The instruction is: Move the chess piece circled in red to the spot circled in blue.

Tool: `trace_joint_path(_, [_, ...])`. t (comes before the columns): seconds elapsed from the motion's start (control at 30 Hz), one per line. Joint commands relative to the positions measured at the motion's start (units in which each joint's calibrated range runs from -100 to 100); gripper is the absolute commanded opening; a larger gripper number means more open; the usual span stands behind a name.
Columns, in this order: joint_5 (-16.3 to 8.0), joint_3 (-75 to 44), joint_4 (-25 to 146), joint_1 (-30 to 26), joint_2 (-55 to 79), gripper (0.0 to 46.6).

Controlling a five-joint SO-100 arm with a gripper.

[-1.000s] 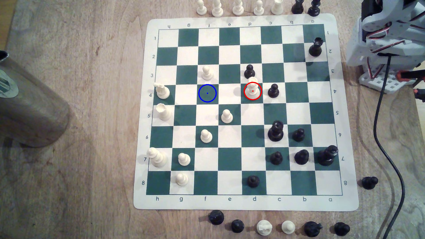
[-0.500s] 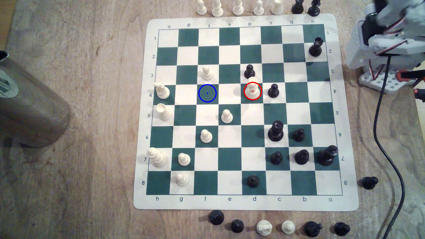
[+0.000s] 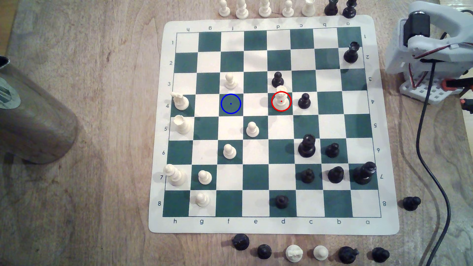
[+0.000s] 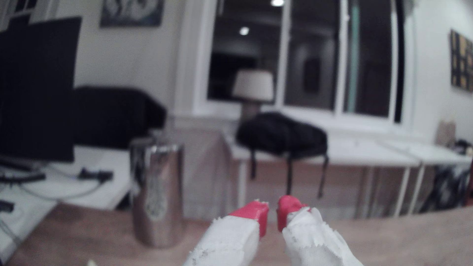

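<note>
nothing moved yet, the arm is off the board

the gripper (image 4: 272, 216) is seen in the wrist view with its two red fingertips (image 4: 256, 213) close together, a thin gap between them and nothing held; i judge it nearly closed and empty. it looks out level over the table toward a shiny metal cylinder (image 4: 157, 194), not down at the board. in the exterior view the arm (image 3: 432, 48) stands beyond the board's right edge, near the top corner.

the chess piece circled in red (image 3: 281, 99) stands upright on its green square. the spot circled in blue (image 3: 230, 103) is two squares to the exterior view's left in the same row, and free. so the whole task is left: reach, grasp, carry, set down.

room is tight at the piece: a black pawn (image 3: 277, 79) just above it and another black pawn (image 3: 304, 101) just to its right. the square between piece and target is free; a white pawn (image 3: 230, 81) stands just above the target.
</note>
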Motion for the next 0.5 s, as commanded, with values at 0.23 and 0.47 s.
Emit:
trace_joint_path(0.23, [-7.23, -11.49, 13.45, -7.36, 25.22, 6.2])
trace_joint_path(0.47, [-16.02, -27.99, 23.85, -11.27, 45.17, 11.1])
